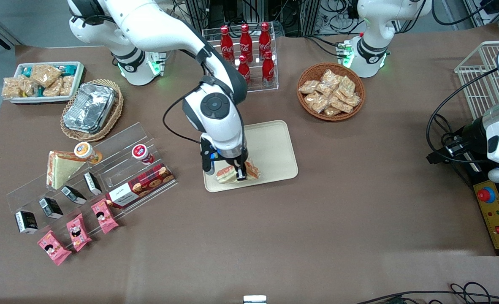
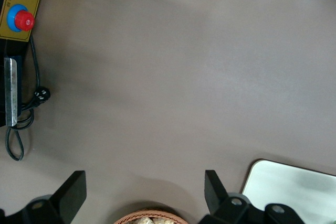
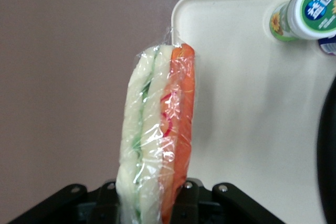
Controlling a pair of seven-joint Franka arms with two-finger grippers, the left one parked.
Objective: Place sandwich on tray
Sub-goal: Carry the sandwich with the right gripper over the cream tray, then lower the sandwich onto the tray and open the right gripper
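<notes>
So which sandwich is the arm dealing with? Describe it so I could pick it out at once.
Find the cream tray in the middle of the brown table. At the tray's edge nearest the front camera, the gripper is shut on a small clear-wrapped sandwich. It shows orange-red and pale green filling, unlike the larger sandwich on the clear rack, which shows a pale bread face.

Bright, even light; soft shadows
</notes>
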